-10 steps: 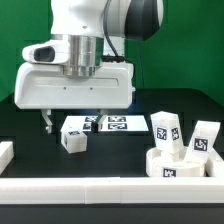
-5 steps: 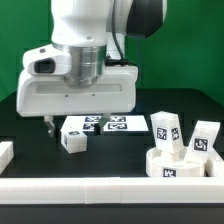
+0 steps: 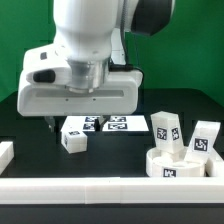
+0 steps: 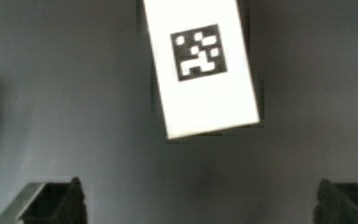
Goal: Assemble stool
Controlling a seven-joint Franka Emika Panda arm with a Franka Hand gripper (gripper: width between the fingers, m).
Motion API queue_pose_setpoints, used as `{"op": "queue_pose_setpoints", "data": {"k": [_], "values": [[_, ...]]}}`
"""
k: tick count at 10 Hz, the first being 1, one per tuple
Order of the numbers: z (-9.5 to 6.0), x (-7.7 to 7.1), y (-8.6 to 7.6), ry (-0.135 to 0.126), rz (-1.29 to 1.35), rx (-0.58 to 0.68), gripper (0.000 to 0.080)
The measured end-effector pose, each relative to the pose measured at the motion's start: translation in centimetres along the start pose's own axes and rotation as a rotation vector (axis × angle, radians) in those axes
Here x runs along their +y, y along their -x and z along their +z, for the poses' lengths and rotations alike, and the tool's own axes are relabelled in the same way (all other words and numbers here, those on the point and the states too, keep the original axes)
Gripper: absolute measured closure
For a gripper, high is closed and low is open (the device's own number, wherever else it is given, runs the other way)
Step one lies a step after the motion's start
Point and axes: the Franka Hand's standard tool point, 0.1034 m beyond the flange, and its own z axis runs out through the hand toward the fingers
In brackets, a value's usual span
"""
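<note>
My gripper (image 4: 202,205) is open and empty; its two dark fingertips (image 4: 55,203) show at the corners of the wrist view. A long white stool leg (image 4: 204,66) with one square tag lies on the dark table ahead of the jaws, apart from them. In the exterior view one dark finger (image 3: 50,123) hangs below the white gripper housing, just above and behind a small white leg (image 3: 72,140). The round seat (image 3: 180,164) sits at the exterior view's right. Two more tagged legs (image 3: 165,130) (image 3: 205,138) stand in it.
The marker board (image 3: 112,124) lies flat behind the small leg, partly under the gripper housing. A long white rail (image 3: 110,190) runs along the front edge, and a white rail end (image 3: 5,152) sits at the exterior view's left. A green wall stands behind.
The arm's wrist has shifted slightly toward the exterior view's right and turned a little. The gripper stays open. The stool parts have not moved.
</note>
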Motion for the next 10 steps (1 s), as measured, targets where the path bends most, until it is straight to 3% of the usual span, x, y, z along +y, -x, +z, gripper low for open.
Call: {"op": "queue_pose_setpoints", "data": {"k": [7, 8, 10], "values": [[3.1, 0.2, 2.3, 0.022, 0.021, -0.451, 0.0151], [3.1, 0.2, 1.5, 0.030, 0.017, -0.434, 0.0151], [3.4, 0.2, 1.8, 0.027, 0.018, -0.439, 0.0151]]}}
